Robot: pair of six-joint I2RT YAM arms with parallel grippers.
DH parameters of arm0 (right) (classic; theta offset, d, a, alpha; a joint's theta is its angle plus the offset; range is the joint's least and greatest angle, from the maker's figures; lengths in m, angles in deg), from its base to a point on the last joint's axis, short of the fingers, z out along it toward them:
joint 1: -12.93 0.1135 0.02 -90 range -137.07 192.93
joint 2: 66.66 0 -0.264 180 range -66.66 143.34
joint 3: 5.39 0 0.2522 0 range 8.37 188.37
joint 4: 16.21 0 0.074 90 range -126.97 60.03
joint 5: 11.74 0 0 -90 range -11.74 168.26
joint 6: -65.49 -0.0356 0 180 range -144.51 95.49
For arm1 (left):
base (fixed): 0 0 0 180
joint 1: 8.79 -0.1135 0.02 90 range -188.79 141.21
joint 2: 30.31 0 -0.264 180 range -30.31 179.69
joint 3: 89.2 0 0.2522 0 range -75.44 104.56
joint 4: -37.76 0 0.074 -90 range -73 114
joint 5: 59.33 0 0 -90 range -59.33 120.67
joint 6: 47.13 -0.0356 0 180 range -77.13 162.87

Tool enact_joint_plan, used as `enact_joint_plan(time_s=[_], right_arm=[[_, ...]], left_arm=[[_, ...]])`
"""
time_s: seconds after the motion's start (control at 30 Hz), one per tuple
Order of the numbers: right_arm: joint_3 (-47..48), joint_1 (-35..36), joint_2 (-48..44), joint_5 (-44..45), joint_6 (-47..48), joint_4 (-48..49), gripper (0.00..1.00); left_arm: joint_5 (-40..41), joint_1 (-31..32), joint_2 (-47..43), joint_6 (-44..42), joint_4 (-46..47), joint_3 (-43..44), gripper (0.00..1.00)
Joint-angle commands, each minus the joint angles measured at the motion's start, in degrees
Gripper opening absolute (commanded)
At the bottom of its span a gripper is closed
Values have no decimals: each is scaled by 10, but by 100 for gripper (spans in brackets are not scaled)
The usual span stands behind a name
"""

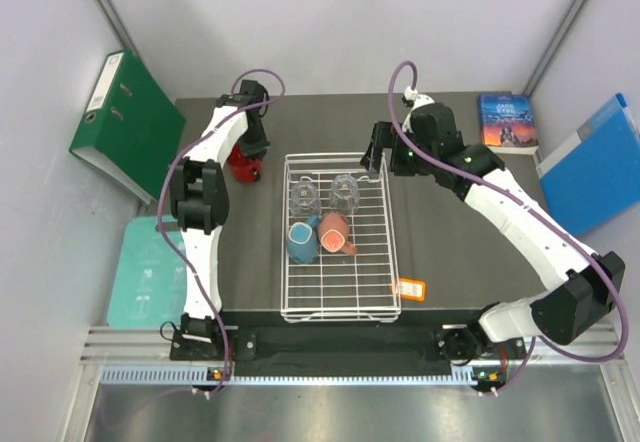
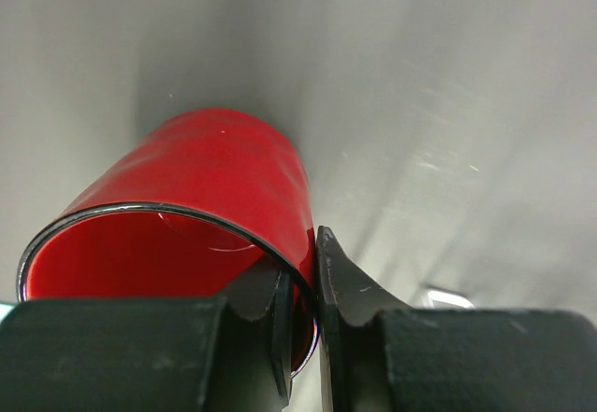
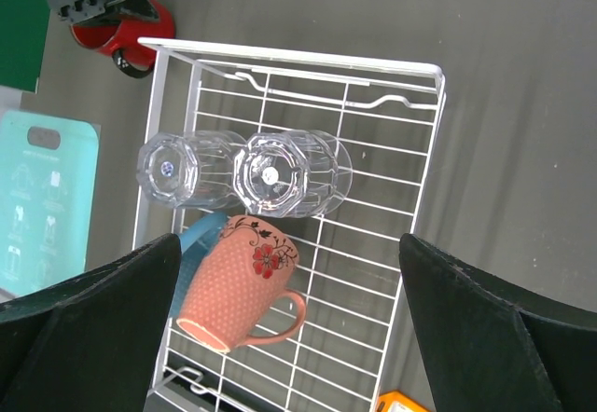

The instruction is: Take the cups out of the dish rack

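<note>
Four cups in the rack [image 1: 370, 272], one outside it.
You had two tumblers [image 1: 303, 197] [image 1: 344, 194], one blue mug [image 1: 301, 241] and one pink mug [image 1: 336, 233] in the rack. The red mug [image 2: 215, 179] was just left of its far corner, rim pinched between your left gripper's [image 2: 303, 263] fingers, one inside and one outside. Your right gripper [image 3: 289, 244] hung over the rack, jaws wide, holding nothing.

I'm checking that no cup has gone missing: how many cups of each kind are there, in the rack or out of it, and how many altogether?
Mugs: 3 (red mug, light-blue mug, salmon-pink mug)
Clear glass tumblers: 2
Total: 5
</note>
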Motion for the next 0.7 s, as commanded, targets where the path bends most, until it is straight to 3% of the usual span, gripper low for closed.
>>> enact_joint_plan(time_s=[0.0, 0.27, 0.37, 0.4, 0.5, 0.67], right_arm=[[-7, -7, 3, 4, -3, 23, 100], [-15, -7, 4, -12, -4, 30, 100], [-19, -6, 3, -13, -4, 30, 100], [-19, -6, 3, -14, -3, 30, 100], [-19, -6, 2, -14, -2, 30, 100], [-15, -6, -2, -13, 3, 27, 100]], left_arm=[[0, -9, 13, -4, 18, 21, 0], [4, -10, 3, 0, 42, -11, 0], [18, -10, -13, 0, 50, -26, 16], [25, -10, -19, 0, 54, -32, 31], [36, -10, -41, 1, 64, -44, 52], [68, -10, -80, 10, 70, -48, 69]])
